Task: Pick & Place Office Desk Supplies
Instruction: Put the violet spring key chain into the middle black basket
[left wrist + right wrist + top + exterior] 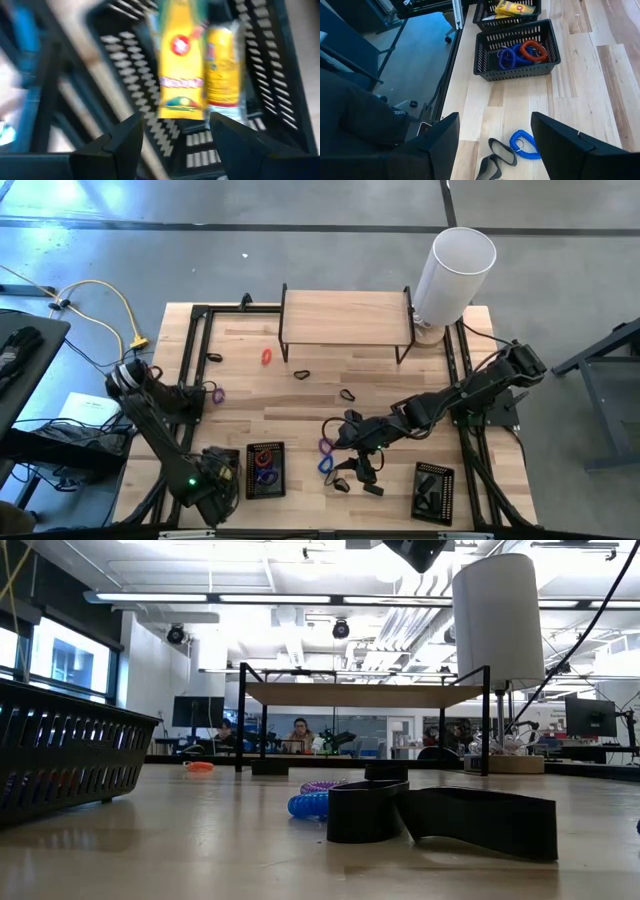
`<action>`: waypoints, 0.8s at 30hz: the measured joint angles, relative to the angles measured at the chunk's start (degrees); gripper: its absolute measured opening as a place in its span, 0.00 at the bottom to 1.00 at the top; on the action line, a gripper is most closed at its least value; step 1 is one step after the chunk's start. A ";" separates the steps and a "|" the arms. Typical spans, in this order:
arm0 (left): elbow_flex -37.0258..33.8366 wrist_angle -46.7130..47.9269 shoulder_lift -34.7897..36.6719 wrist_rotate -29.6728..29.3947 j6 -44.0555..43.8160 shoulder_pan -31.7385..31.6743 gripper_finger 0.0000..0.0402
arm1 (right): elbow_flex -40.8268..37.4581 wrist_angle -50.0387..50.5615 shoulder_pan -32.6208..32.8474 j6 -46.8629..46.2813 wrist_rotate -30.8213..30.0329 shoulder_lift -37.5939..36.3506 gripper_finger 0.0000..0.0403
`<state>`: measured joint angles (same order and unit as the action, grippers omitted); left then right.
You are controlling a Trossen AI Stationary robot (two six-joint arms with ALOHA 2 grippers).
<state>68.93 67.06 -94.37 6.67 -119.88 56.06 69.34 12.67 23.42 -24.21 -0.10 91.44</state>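
Note:
My left gripper (175,137) is open and hovers over the left mesh tray (228,472), where two yellow packets (200,65) lie on the floor. My right gripper (495,135) (362,468) is open above the table's near middle. A blue loop (523,145) and a black clip (496,154) lie on the wood just beyond its fingers, and a purple loop (325,445) lies close by. The middle tray (540,62) holds blue loops (509,56) and an orange one (534,50). Farther off lie a purple loop (217,392), a red loop (267,357) and black clips (347,394).
A third mesh tray (433,490) with black pieces sits near the right front edge. A low wooden shelf on black legs (345,320) stands at the far side, with a tall white cylinder (455,270) at its right end. Black frame rails run along both table sides.

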 joint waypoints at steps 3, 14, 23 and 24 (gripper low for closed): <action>0.00 3.71 3.70 -2.54 -1.45 0.29 0.55 | 0.00 0.00 -0.07 0.32 0.00 0.00 0.58; 0.00 3.56 15.06 -30.73 1.30 0.22 0.55 | 0.09 3.28 -1.43 -1.44 -3.47 -0.72 0.58; 0.00 -0.73 20.09 -49.55 16.22 -0.14 0.55 | 0.02 9.61 -6.72 -10.52 -8.60 3.93 0.58; 0.00 -0.79 20.52 -50.68 17.99 -0.14 0.55 | 0.02 9.56 -7.05 -10.33 -8.91 4.70 0.58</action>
<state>68.93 66.27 -73.84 -44.01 -101.89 55.92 69.36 22.23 16.37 -34.54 -9.01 96.14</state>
